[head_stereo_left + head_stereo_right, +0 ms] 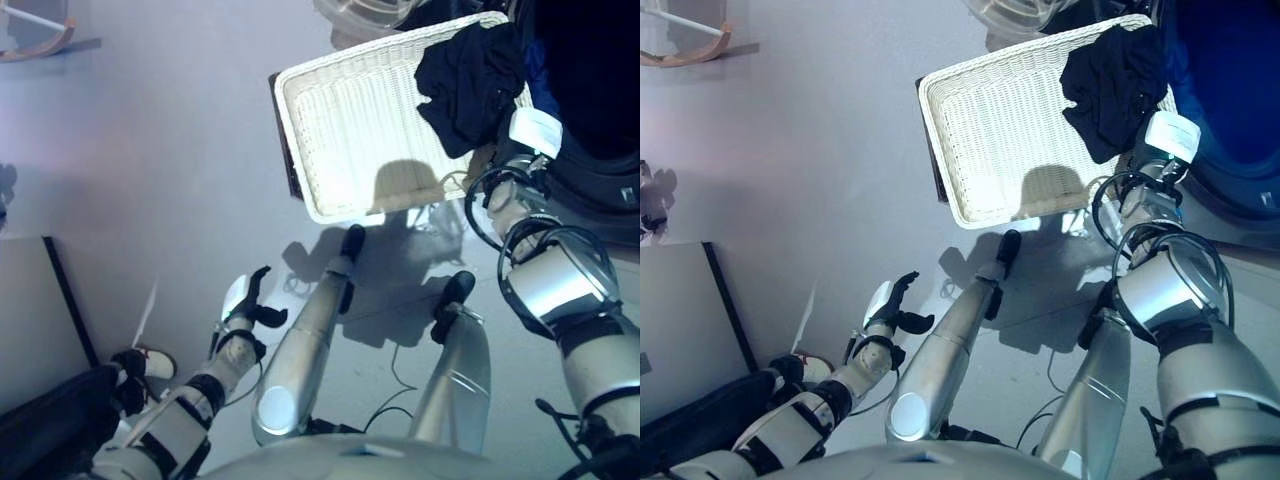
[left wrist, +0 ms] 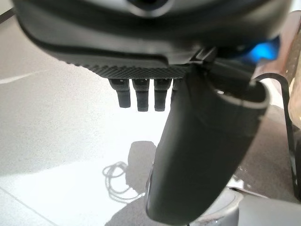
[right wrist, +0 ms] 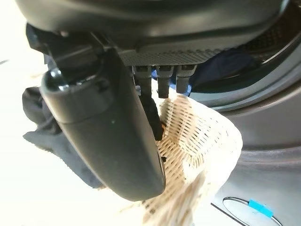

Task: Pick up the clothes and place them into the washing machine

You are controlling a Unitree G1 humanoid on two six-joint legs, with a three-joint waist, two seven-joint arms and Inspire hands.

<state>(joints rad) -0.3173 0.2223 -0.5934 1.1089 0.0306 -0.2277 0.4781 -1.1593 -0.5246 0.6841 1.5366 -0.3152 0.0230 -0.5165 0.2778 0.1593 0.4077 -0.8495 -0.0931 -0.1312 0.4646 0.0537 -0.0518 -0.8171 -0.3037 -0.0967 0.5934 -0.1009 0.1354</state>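
Note:
A dark garment [image 1: 470, 80] lies heaped over the right end of a white wicker basket [image 1: 340, 130] on a brown stand. My right hand [image 1: 533, 130] hovers at the garment's lower right edge, next to the washing machine's round opening [image 1: 600, 180]. In its wrist view the right hand [image 3: 103, 132] has straight fingers with nothing between them. The garment [image 3: 42, 127] shows beside the thumb, and the basket's corner [image 3: 197, 136] lies past the fingers. Blue cloth [image 1: 1230, 100] sits inside the drum. My left hand [image 1: 248, 305] hangs open and idle at the lower left.
The rest of the basket holds nothing. A clear round door [image 1: 360, 15] shows beyond the basket. A curved wooden piece [image 1: 35, 40] lies at the far left. A grey panel [image 1: 30, 320] and a person's dark-trousered leg [image 1: 50, 420] stand at the lower left.

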